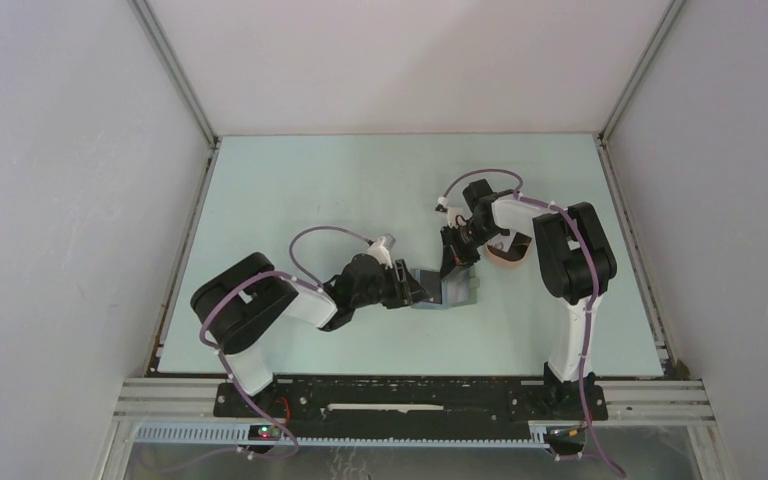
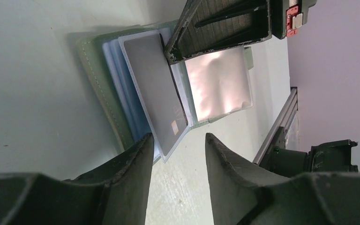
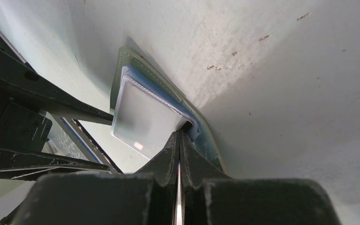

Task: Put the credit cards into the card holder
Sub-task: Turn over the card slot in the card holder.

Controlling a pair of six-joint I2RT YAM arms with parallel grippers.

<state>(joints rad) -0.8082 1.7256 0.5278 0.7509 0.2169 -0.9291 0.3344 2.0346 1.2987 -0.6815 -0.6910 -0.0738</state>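
1. Silvery-grey credit card (image 2: 154, 89), thin, stiff, likely slick, lay in the open card holder (image 2: 96, 70), mid-frame.
2. Left fingers (image 2: 138, 161) stood apart near its free short edge, the sensible hold.
3. Right fingers (image 3: 168, 157), together, touched the holder.

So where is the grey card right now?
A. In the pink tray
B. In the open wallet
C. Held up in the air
B: the left wrist view shows the grey card tilted up in a clear sleeve of the open wallet, one end past its edge.
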